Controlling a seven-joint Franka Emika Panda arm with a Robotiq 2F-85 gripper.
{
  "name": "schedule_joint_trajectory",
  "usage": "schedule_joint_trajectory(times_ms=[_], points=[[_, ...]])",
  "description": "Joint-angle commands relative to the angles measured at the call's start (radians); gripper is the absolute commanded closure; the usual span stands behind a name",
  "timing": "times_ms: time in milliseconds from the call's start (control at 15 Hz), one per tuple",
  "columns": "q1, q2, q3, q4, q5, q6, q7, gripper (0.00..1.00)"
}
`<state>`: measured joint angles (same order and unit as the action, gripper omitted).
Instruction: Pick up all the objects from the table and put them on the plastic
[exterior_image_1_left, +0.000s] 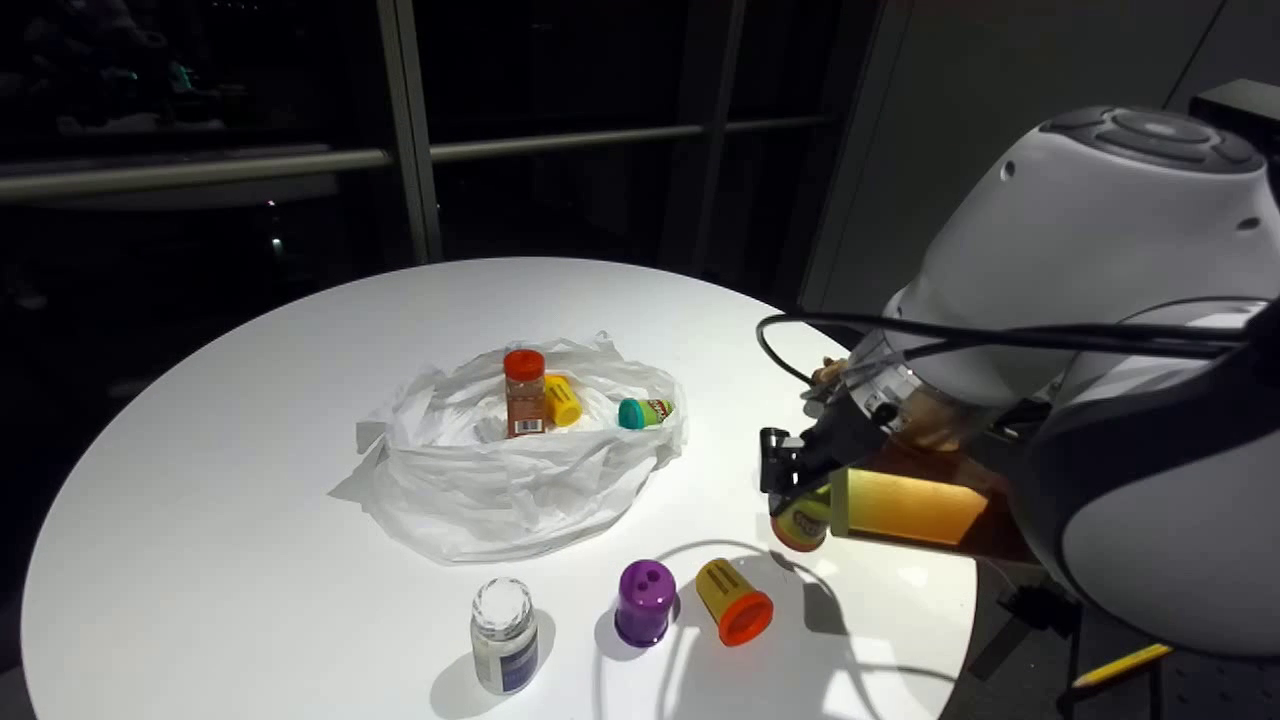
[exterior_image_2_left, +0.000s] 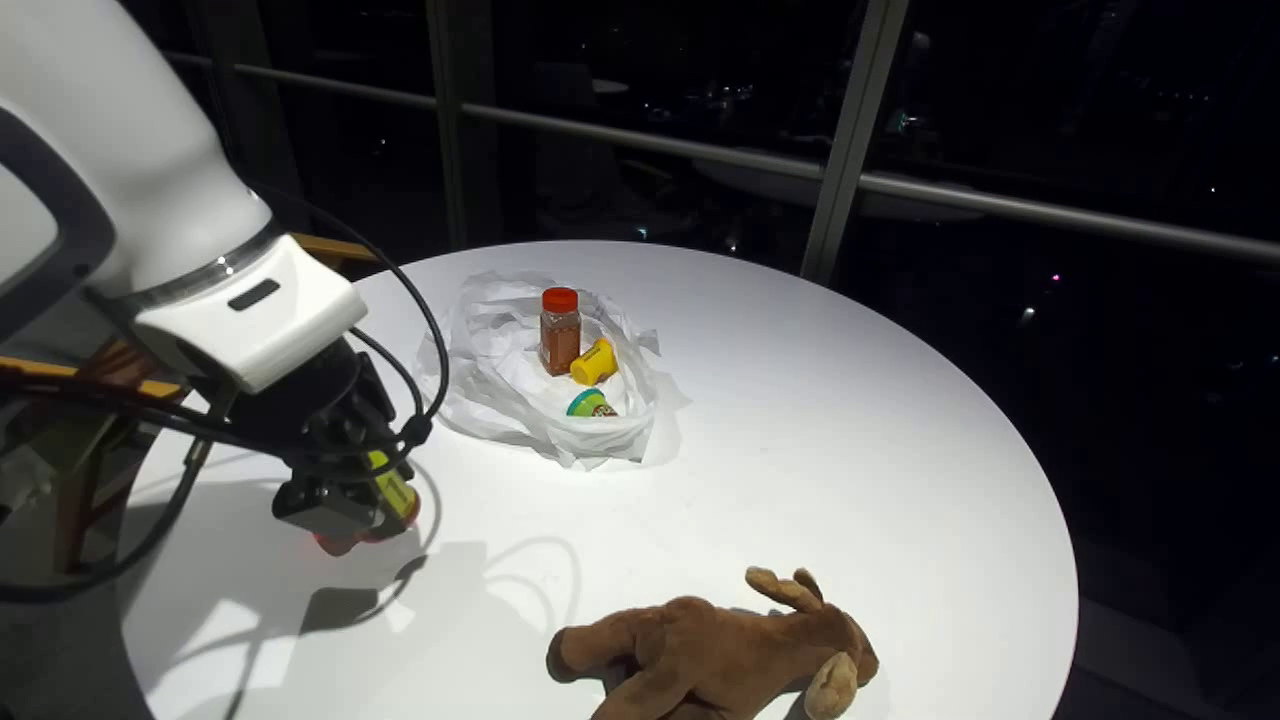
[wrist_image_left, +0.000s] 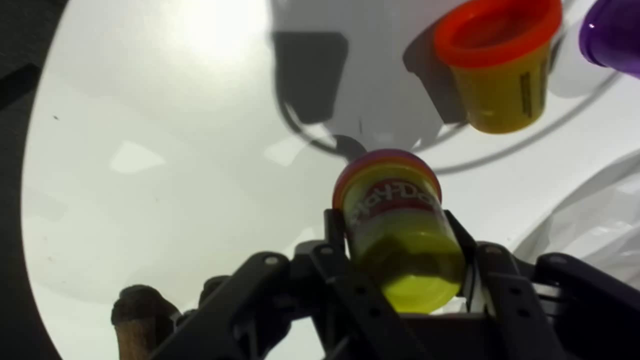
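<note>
White rounded arm (exterior_image_1_left: 1085, 230), dark-grey cap (exterior_image_1_left: 1155, 130); looping black cables (exterior_image_1_left: 1080, 336); black hand (wrist_image_left: 395, 227), pale round screws (wrist_image_left: 271, 260).

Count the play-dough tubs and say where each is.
4: a yellow tub and a green tub on the plastic, an orange-lidded tub lying on the table, and a fourth tub in the gripper. Others might be hidden by the plastic.

On white bench (exterior_image_1_left: 250, 480): wrinkled plastic bag (exterior_image_1_left: 510, 500), open, is holding upright red-capped jar (exterior_image_1_left: 525, 395), tipped yellow tub (exterior_image_1_left: 563, 402), tipped green tub (exterior_image_1_left: 648, 411). Outside it: orange-lidded tub (exterior_image_1_left: 731, 598) is lying sideways; purple cylinder (exterior_image_1_left: 645, 602), white bottle (exterior_image_1_left: 505, 636) are standing; brown plush animal (exterior_image_2_left: 715, 650) is lying. Yellow-green tub (wrist_image_left: 400, 231): is being gripped, lid downward.
</note>
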<state>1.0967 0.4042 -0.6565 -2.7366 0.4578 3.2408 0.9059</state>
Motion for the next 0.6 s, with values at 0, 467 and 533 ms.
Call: schedule_joint_trajectory(times_ms=[0, 467, 533], points=[[0.27, 0.072, -0.27, 0.087, 0.033, -0.052, 0.013, 0.77], [0.496, 0.413, -0.602, 0.421, -0.085, -0.355, 0.144, 0.77], [0.479, 0.434, -0.604, 0.468, -0.115, -0.393, 0.161, 0.77]])
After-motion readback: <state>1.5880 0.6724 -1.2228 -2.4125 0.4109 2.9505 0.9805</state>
